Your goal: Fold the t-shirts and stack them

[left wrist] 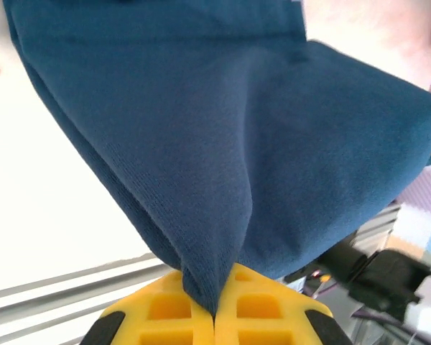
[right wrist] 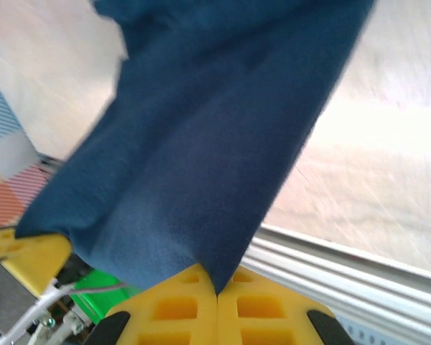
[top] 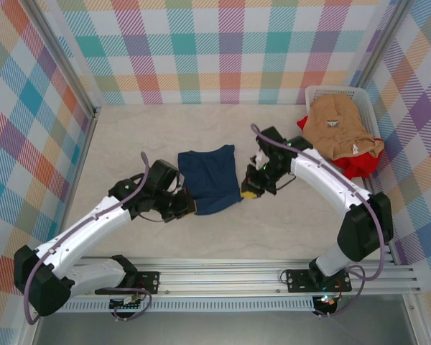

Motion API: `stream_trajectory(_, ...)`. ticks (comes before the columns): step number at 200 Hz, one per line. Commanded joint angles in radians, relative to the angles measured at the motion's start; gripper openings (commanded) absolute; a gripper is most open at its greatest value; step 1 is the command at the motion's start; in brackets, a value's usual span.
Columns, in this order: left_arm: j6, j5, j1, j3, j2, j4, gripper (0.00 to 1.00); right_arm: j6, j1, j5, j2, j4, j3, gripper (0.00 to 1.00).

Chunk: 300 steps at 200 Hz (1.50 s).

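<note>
1. The left gripper (left wrist: 215, 310) is closed and pinches the near left corner of the navy t-shirt (top: 210, 180).
2. The right gripper (right wrist: 217, 289) is closed too, on the near right corner of the same shirt.
3. This shirt is in the middle of the table (top: 144, 136), between both grippers.
4. The tan t-shirt (top: 341, 128) lies on the white basket (top: 323, 92) at the far right, and the red t-shirt (top: 358, 167) is partly under it.
</note>
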Motion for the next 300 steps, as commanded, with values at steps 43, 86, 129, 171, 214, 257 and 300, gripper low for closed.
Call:
stream_trajectory(43, -0.025, -0.016, 0.229, 0.233, 0.218, -0.008, 0.00, -0.005, -0.071, -0.007, 0.309, -0.090, 0.428, 0.00)
stream_trajectory(86, 0.013, 0.027, 0.358, 0.426, 0.478, 0.025, 0.00, 0.009, -0.112, -0.009, 0.590, -0.130, 0.756, 0.00)
stream_trajectory(129, 0.065, 0.052, 0.420, 0.628, 0.802, 0.051, 0.16, 0.004, -0.151, -0.054, 0.907, -0.113, 1.106, 0.12)
stream_trajectory(171, 0.110, -0.101, 0.441, 0.707, 0.851, 0.037, 0.58, -0.045, -0.183, 0.000, 0.987, -0.036, 1.214, 0.53)
stream_trajectory(214, 0.039, -0.082, 0.372, 0.505, 0.666, 0.048, 0.58, -0.052, -0.189, 0.082, 0.695, 0.131, 0.773, 0.50)
stream_trajectory(257, -0.299, -0.011, 0.195, 0.327, 0.639, 0.232, 0.47, 0.054, -0.153, 0.026, 0.494, 0.351, 0.334, 0.28)
stream_trajectory(300, -0.549, -0.078, 0.081, 0.496, 0.781, 0.194, 0.40, 0.102, -0.160, 0.006, 0.445, 0.442, 0.176, 0.19)
